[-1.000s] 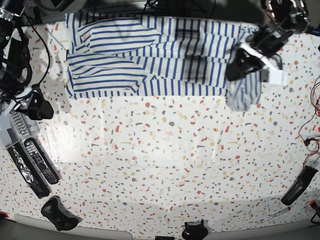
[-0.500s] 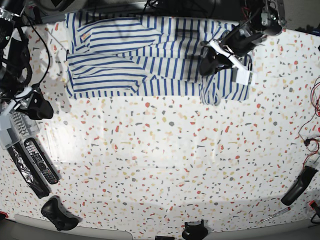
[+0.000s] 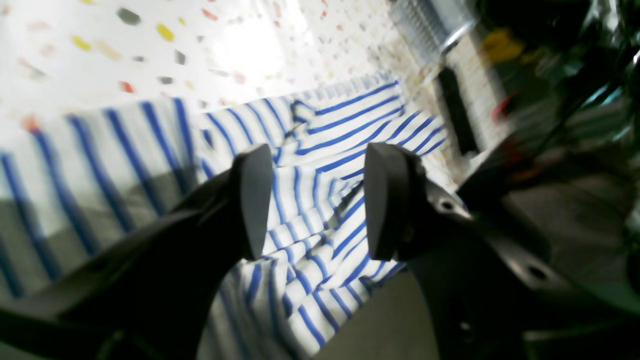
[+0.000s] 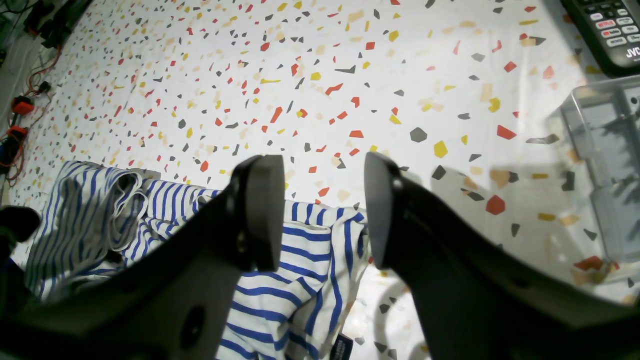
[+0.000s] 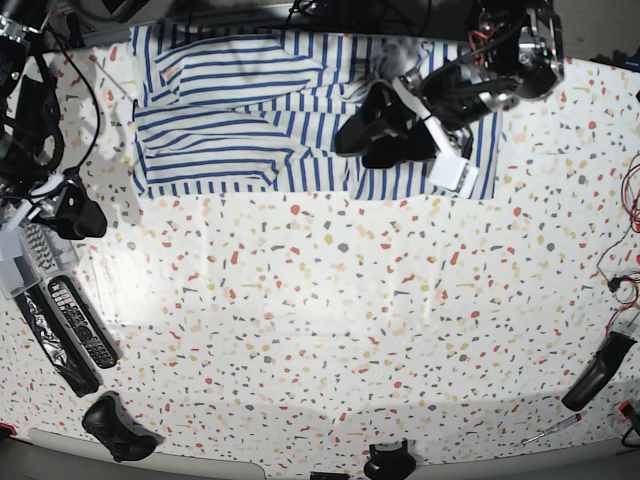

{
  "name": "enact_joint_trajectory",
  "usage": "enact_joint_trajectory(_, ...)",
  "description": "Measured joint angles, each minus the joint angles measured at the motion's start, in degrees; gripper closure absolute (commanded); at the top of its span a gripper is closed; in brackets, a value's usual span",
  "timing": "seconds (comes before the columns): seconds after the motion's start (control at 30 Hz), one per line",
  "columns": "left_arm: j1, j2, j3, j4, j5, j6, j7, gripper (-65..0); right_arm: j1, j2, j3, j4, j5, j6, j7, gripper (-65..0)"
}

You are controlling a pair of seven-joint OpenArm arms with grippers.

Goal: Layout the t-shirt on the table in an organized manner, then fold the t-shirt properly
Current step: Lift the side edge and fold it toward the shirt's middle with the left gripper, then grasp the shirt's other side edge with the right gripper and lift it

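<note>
Base view, read left to right. The right end effector (image 5: 78,215) sat at 9 o'clock on the bench (image 5: 330,330), off the cloth. In its wrist view the jaws stood apart with nothing between them. Beside it lay a clear plastic box (image 4: 607,150) and black remote controls (image 5: 75,325), at about 8 o'clock.

The t-shirt (image 5: 240,110) lay along the 12 o'clock edge of the bench. Its left part looked folded over into stacked, flat layers. Its small dark tag (image 4: 341,347) showed at the near hem in the right wrist view.

The left end effector (image 5: 365,130) hovered over the shirt at about 1 o'clock. Jaws released; striped cloth showed through the gap in the left wrist view, nothing pinched. Whether the tips touched the cloth could not be told. That view is blurred.

Risks, judged from this state:
- Cloth below the left end effector was rumpled into ridges (image 3: 320,235). A fold made over it would likely trap creases.
- Closing on a ridge could catch more than one layer, so a lift would drag the flat left part out of line.
- The shirt reached the bench's far edge; a pull toward 12 o'clock could slide it off.
- The right end effector's path to the hem ran close to the box and remotes; a low sweep might knock them.
</note>
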State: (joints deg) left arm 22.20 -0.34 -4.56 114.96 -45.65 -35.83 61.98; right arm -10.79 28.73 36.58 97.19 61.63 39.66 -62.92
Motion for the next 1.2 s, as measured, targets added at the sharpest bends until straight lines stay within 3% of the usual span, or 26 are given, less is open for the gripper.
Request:
enact_joint_trajectory(0.2, 0.20, -4.63, 0.00, 2.54, 4.46, 1.07, 0.94, -27.7, 0.00, 0.00, 0.00, 0.00, 0.00, 0.00, -0.57, -25.4)
enact_joint_trajectory(0.3, 0.13, -6.43, 0.00, 2.54, 10.25, 1.33, -4.50, -27.7, -0.02, -0.02, 0.00, 0.00, -1.77, 0.00, -3.37, -25.4)
enact_joint_trajectory(0.4, 0.15, -8.57, 0.07, 2.54, 16.17, 4.92, -12.26, -27.7, -0.46, 0.02, 0.02, -0.52, -8.26, 0.02, -3.41, -25.4)
enact_joint_trajectory(0.5, 0.15, -11.52, 0.07, 2.54, 19.93, 8.74, -19.74, -27.7, -0.46, -0.02, 0.00, -4.07, -10.19, -0.04, -3.34, -25.4)
enact_joint_trajectory(0.57, 0.15, -12.87, -0.55, 2.54, 22.18, 11.72, -22.40, -27.7, -0.42, -0.02, 0.00, -7.39, -9.55, -0.04, -3.08, -25.4)
enact_joint_trajectory(0.67, 0.15, -13.27, -3.82, 2.54, 25.18, 11.82, -23.63, -27.7, -1.51, 0.00, 0.00, -11.89, -8.28, 0.00, -2.89, -25.4)
enact_joint_trajectory(0.9, 0.17, -13.16, -14.19, 2.54, 23.34, 12.07, -26.14, -27.7, -9.73, -0.13, -0.09, -13.18, -3.08, 0.02, -2.95, -25.4)
enact_joint_trajectory(1.2, 0.15, -13.00, -15.02, 2.54, 20.83, 12.07, -26.01, -27.7, -13.55, -2.03, -5.07, -13.18, -1.53, 0.02, -2.45, -25.4)
